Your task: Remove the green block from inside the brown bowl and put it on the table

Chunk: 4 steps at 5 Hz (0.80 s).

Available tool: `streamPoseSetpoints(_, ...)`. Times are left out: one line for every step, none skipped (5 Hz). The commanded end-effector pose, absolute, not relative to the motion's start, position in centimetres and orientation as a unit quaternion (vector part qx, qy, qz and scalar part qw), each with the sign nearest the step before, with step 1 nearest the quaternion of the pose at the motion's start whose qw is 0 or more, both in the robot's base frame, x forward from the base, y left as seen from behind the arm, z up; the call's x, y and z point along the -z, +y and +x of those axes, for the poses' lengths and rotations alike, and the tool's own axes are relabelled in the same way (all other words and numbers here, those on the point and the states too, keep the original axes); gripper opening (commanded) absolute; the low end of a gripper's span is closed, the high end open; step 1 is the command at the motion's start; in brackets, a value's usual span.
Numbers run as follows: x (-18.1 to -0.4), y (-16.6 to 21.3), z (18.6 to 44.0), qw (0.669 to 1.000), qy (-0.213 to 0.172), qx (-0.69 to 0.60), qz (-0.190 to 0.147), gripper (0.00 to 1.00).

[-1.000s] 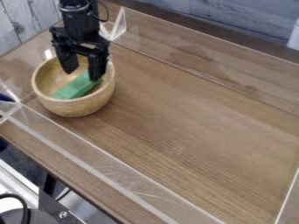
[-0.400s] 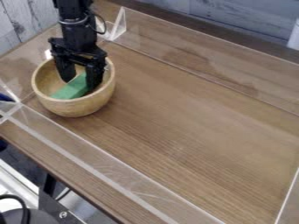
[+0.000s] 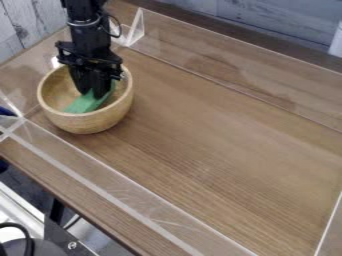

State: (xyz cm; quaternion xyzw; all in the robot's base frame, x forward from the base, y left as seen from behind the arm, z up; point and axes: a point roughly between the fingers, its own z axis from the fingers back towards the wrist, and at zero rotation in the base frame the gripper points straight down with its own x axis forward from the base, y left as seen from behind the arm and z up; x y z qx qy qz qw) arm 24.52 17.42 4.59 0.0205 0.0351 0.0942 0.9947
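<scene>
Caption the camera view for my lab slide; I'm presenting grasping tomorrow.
Gripper reaching down into the bowl at the green block, on a wood-grain table.

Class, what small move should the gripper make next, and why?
Probably finish closing on the green block, then lift: the gripper is already down inside the bowl, its fingers around the block's upper end.

The bowl (image 3: 67, 115) sits on the table (image 3: 214, 130), just beside its left edge, toward the far left corner. Inside the bowl lies the block (image 3: 86, 103). A clear wall (image 3: 30, 133) runs along the table's left edge, next to the bowl.
</scene>
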Motion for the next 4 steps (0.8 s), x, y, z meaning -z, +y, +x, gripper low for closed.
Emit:
streamPoseSetpoints(-5.6, 18.1, 24.9, 0.994, 0.020, -0.099, 0.029, 0.00)
streamPoseSetpoints(-6.8, 17.5, 25.3, 0.995, 0.010, -0.095, 0.027, 0.00)
streamPoseSetpoints(-8.0, 17.1, 25.5, 0.996, 0.001, -0.091, 0.024, 0.00)
streamPoseSetpoints(-9.1, 16.7, 25.8, 0.996, -0.008, -0.087, 0.021, 0.00)
